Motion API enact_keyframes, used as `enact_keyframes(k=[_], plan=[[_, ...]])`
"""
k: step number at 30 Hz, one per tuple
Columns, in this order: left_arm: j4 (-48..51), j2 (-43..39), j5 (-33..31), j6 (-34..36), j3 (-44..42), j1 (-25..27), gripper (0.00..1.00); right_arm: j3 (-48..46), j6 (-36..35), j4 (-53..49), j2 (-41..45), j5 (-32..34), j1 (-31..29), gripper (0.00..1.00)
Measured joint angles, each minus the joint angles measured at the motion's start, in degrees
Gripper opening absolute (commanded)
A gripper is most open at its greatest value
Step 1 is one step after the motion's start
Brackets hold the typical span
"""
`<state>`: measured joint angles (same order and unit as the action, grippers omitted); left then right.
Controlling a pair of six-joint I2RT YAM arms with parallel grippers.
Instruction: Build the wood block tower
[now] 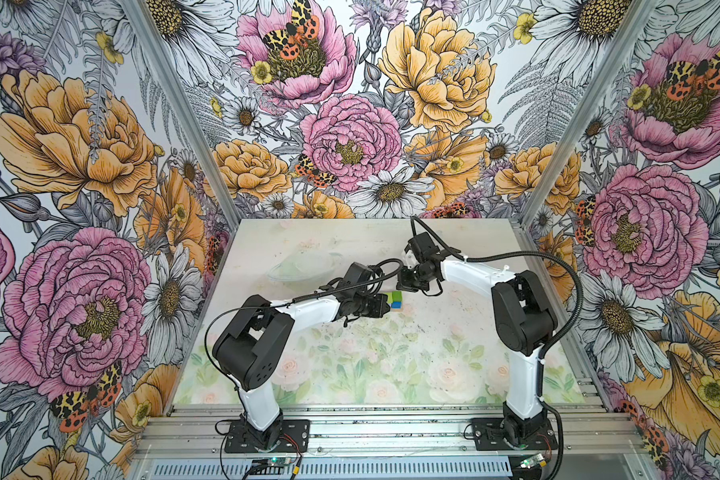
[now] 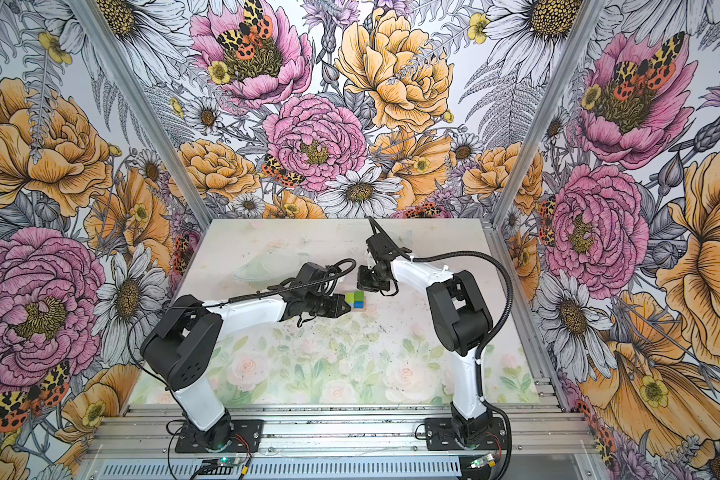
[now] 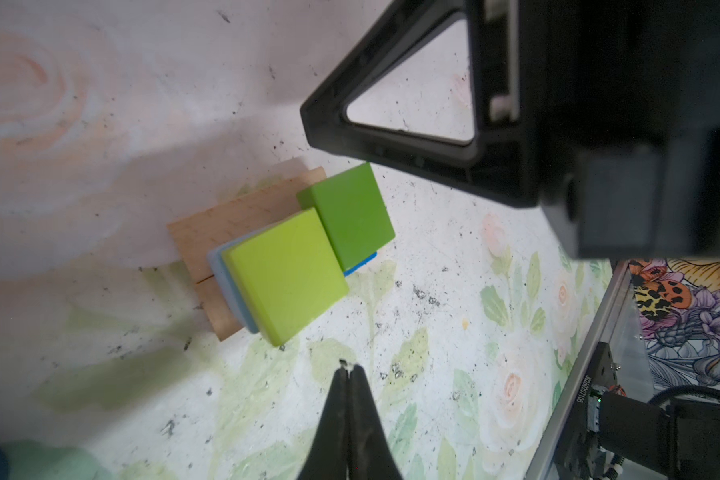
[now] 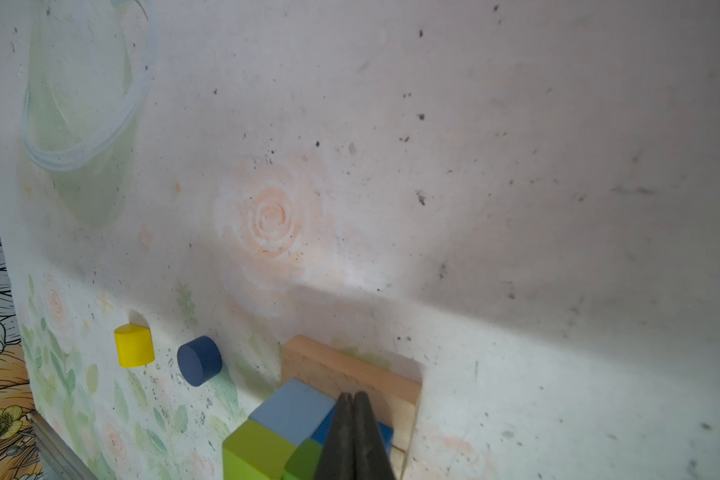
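Note:
The wood block tower [image 1: 395,300] [image 2: 355,300] stands mid-table. Two tan bars [image 3: 229,224] lie flat side by side as its base. On them sit a light blue cube [image 4: 294,405] and a dark blue cube [image 3: 362,264], topped by a lime green cube [image 3: 285,274] and a darker green cube [image 3: 350,216]. My left gripper [image 1: 387,306] [image 3: 348,368] is shut and empty, just left of the tower. My right gripper [image 1: 405,286] [image 4: 353,395] is shut and empty, hovering over the tower's far side. A yellow half-round [image 4: 133,345] and a blue cylinder [image 4: 199,360] stand loose on the table near the tower.
A clear plastic bowl [image 1: 304,266] [image 4: 84,104] rests at the back left of the table. The right gripper's fingers [image 3: 412,160] hang close above the darker green cube. Flowered walls enclose the table on three sides; an aluminium rail [image 1: 371,432] runs along the front.

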<state>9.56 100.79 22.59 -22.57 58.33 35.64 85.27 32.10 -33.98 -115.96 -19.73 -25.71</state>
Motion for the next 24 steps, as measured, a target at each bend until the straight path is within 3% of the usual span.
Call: enact_keyframes(k=[24], plan=[[-1.2, 1.4, 0.0, 0.0, 0.6, -0.3, 0.00, 0.1, 0.0, 0.0, 0.0, 0.6, 0.0, 0.00]])
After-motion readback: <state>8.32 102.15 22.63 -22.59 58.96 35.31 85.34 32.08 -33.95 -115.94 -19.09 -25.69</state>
